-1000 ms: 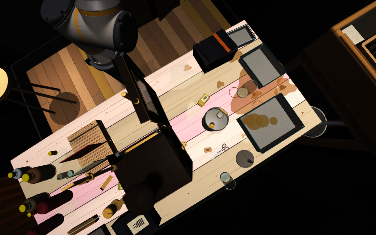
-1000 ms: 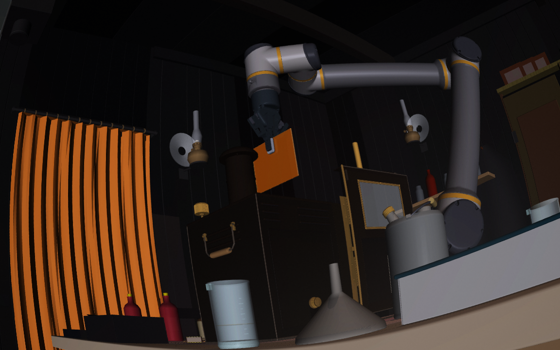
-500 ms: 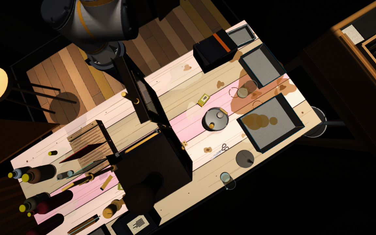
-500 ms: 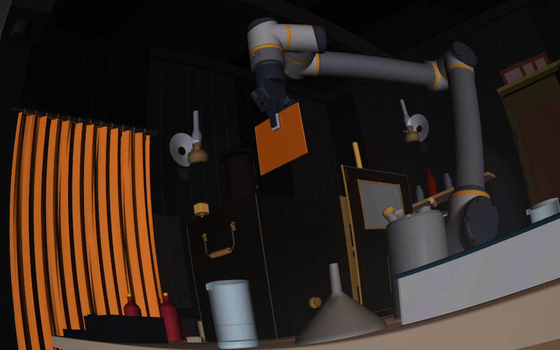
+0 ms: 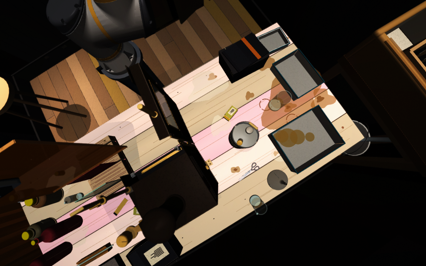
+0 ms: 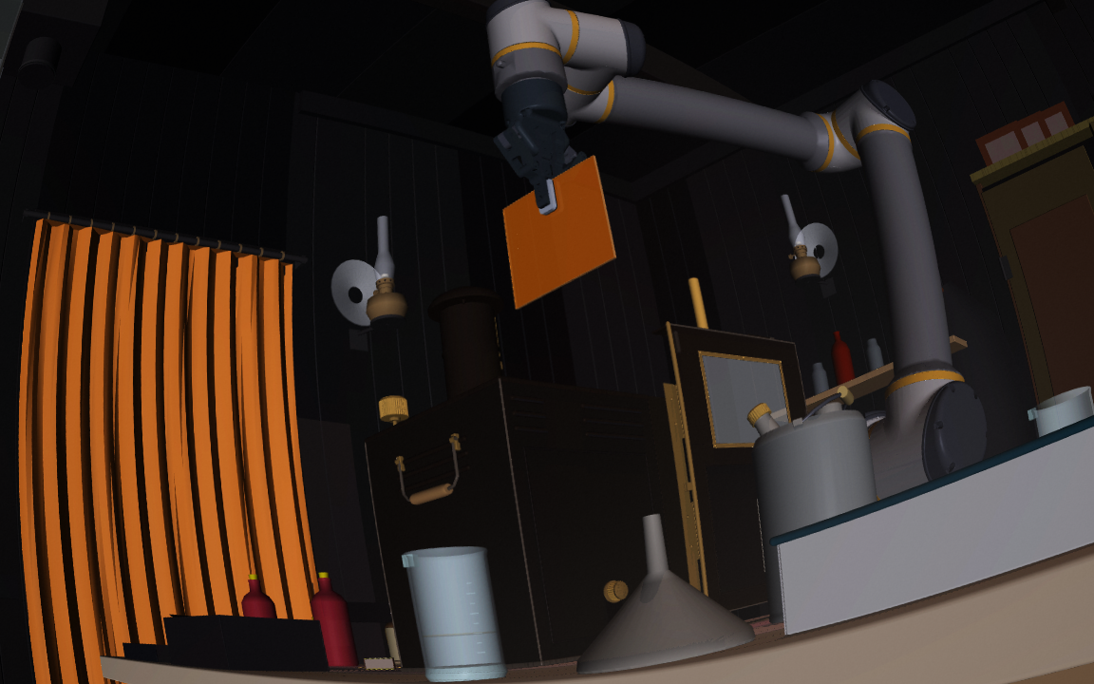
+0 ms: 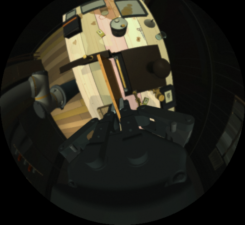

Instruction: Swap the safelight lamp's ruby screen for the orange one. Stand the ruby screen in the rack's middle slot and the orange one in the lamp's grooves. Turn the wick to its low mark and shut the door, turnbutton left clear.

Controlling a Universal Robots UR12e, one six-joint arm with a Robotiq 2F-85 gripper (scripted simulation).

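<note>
The rack (image 5: 103, 178) and the ruby screen in it are largely hidden behind the orange screen (image 5: 42, 162), which looms close to the side camera. The orange screen (image 6: 558, 231) hangs high above the lamp (image 6: 517, 493). My gripper (image 6: 544, 202) has its fingers clamped on the screen's top edge. From the wrist camera the screen (image 7: 109, 83) is edge-on, running down toward the lamp's open front. The lamp (image 5: 175, 185) is a black box with a chimney on top. Its door (image 5: 156, 102) stands swung open, a brass knob on it. The wick knob (image 6: 393, 409) sits on the lamp's side.
The lamp's open door (image 6: 734, 442) stands upright just right of the lamp. A grey can (image 6: 815, 468), a funnel (image 6: 662, 621) and a beaker (image 6: 453, 612) stand on the bench. Trays (image 5: 307, 139) fill the far end. Bottles (image 5: 42, 228) stand beside the rack.
</note>
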